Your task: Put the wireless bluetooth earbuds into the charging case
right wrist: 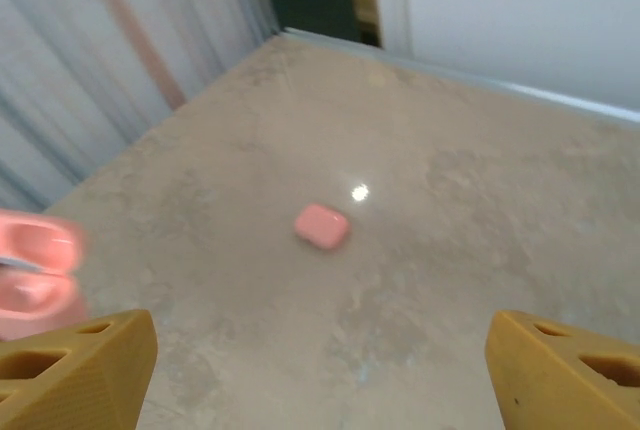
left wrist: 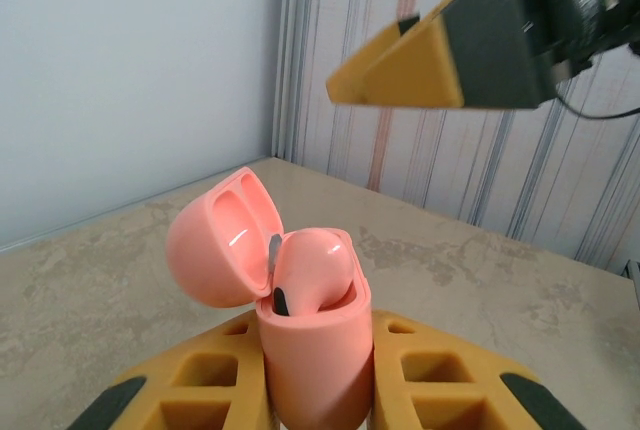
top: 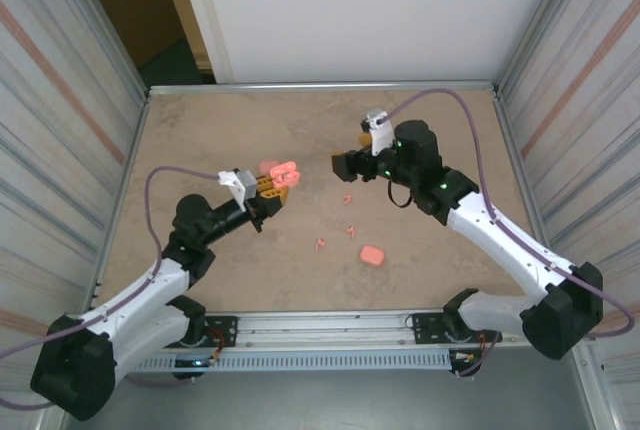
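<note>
My left gripper [top: 272,186] [left wrist: 318,395] is shut on a salmon-pink charging case [top: 279,171] [left wrist: 316,355], held upright above the table. The case's lid [left wrist: 213,241] is swung open to the left. One earbud [left wrist: 314,268] sits in the case with its rounded head poking out. My right gripper [top: 341,165] [right wrist: 322,382] hovers just right of the case, open and holding nothing. Its yellow fingers [right wrist: 78,371] stand wide apart. Loose pink earbuds [top: 347,197] [top: 351,231] [top: 321,243] lie on the table between the arms.
A second pink case [top: 372,255] [right wrist: 322,226], closed, lies flat on the table near the loose earbuds. Metal-edged walls [top: 120,100] ring the beige tabletop [top: 300,120].
</note>
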{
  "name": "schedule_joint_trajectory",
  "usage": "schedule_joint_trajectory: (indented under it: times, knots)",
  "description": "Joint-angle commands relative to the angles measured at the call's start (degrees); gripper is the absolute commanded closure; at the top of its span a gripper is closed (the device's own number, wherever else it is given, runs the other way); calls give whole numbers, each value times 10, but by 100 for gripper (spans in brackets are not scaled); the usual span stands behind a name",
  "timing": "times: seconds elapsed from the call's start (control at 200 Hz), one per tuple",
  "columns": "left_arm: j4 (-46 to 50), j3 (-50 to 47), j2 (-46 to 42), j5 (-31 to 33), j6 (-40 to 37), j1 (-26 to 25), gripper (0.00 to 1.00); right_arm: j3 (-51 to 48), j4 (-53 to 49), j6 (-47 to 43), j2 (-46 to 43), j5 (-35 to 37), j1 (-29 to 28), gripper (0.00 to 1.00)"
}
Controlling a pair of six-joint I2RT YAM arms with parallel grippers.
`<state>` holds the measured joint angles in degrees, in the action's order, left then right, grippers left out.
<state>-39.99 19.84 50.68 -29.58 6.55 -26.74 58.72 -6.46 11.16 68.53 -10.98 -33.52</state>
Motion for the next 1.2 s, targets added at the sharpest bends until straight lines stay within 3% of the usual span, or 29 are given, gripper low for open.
schedule_joint_trajectory:
  times: [0.0,0.22,0.521,0.752,1.057,1.198]
  knots:
    - [19,3,-21,13,-21,-2,100,-28,19,80,-26,-37,31,14]
    - [31,8,-30,15,-28,-2,100,-41,-52,126,-23,-50,71,15]
    - [31,19,-25,9,-27,-2,100,-7,-159,118,45,10,71,18]
    - [36,17,-35,8,-26,-2,100,13,-178,101,107,48,47,21]
    - [40,12,-47,13,-24,-2,100,97,-255,65,250,167,-20,20]
    - [45,10,-54,14,-25,-2,100,124,-253,61,304,178,-31,22]
